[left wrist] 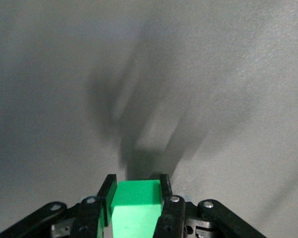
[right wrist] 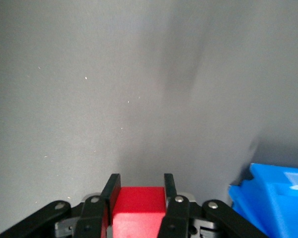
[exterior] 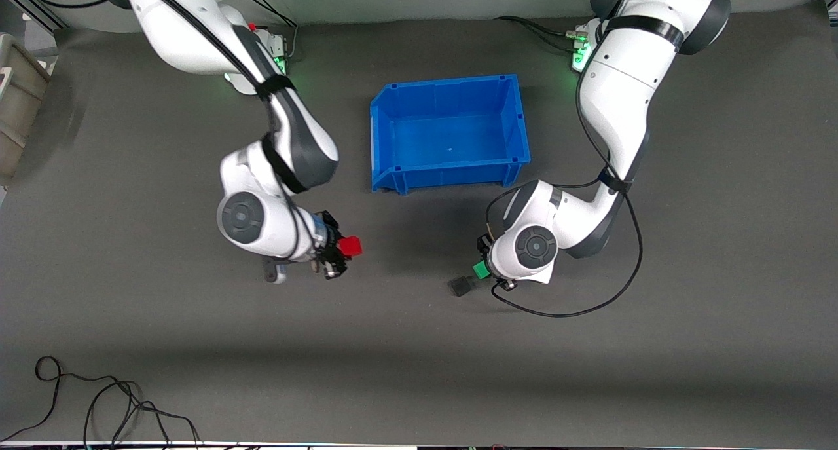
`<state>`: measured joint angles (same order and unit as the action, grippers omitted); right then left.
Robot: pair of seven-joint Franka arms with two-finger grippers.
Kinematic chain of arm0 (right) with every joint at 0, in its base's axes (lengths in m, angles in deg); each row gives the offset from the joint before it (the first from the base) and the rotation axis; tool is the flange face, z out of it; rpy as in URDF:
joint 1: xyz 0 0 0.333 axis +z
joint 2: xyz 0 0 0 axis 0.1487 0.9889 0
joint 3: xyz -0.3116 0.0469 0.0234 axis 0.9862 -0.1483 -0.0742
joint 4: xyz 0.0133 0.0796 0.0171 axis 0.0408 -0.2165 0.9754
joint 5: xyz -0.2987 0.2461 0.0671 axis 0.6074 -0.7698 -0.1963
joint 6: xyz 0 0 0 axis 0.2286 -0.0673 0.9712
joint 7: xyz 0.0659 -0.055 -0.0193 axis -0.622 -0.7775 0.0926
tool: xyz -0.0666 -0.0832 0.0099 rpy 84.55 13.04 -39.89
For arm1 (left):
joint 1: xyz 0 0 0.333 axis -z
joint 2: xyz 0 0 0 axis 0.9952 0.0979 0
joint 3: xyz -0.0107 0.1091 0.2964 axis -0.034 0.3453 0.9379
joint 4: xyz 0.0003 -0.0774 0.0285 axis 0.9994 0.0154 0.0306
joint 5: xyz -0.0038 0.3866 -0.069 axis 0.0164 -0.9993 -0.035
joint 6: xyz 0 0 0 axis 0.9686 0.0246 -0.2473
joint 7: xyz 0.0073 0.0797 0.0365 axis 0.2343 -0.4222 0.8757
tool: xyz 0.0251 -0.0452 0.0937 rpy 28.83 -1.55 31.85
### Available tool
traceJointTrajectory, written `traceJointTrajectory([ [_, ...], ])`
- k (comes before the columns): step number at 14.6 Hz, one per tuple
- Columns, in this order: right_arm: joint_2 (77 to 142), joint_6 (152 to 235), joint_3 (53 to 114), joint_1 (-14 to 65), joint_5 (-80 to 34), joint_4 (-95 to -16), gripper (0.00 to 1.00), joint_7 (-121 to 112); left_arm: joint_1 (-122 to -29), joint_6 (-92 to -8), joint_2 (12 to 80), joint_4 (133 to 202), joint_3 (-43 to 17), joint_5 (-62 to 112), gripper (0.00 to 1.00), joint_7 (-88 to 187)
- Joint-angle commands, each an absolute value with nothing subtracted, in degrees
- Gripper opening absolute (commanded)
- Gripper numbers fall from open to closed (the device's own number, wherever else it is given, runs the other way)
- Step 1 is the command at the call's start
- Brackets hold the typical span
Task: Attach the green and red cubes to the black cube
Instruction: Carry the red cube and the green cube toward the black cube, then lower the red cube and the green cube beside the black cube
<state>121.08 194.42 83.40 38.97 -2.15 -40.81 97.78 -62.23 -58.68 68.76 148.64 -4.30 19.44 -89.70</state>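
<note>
black cube (exterior: 462, 285) lies on the grey surface (exterior: 406, 345), just beside the left pincer (left wrist: 135, 191) pinching the green cube (left wrist: 135, 206); right pincer (right wrist: 138, 187) pinches the red cube (right wrist: 138, 210) toward the right arm's end; cubes look light, rigid, likely grip-friendly on flat opposite faces; blue bin (exterior: 449, 133) sits farther from the camera

I see the dark grey table (exterior: 419, 358) carrying a blue bin (exterior: 450, 133) at upper centre of the frame, a black cube (exterior: 462, 285) right of centre, and loose black cables (exterior: 98, 401) at lower left.
</note>
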Motion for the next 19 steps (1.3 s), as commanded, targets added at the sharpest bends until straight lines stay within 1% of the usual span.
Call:
traceJointTrajectory([
  [1,123.5,195.2,84.1,39.9,-2.6,-38.0,0.00,101.1,-60.2,-59.0,69.9,147.0,-3.4,19.8,0.00,-92.6],
  [4,125.8,195.6,84.1,41.2,-2.6,-35.5,0.00,101.9,-60.2,-63.1,70.5,147.0,-3.3,19.4,0.00,-93.5],
  [7,127.6,197.2,84.0,41.7,-2.6,-33.7,0.00,104.7,-60.0,-63.3,71.4,146.9,-3.1,19.2,0.00,-93.5],
  [13,127.8,199.3,84.0,42.0,-2.8,-33.5,0.00,106.2,-59.1,-66.7,71.5,146.7,-2.9,13.7,0.00,-98.8],
  [16,129.9,201.6,84.0,42.8,-2.8,-31.8,0.00,109.7,-58.8,-66.6,71.2,146.3,-3.0,13.1,0.00,-98.0],
  [19,132.3,201.9,84.1,44.6,-2.5,-29.8,0.00,114.9,-56.0,-66.7,71.2,146.2,-3.4,5.8,0.00,-97.6],
])
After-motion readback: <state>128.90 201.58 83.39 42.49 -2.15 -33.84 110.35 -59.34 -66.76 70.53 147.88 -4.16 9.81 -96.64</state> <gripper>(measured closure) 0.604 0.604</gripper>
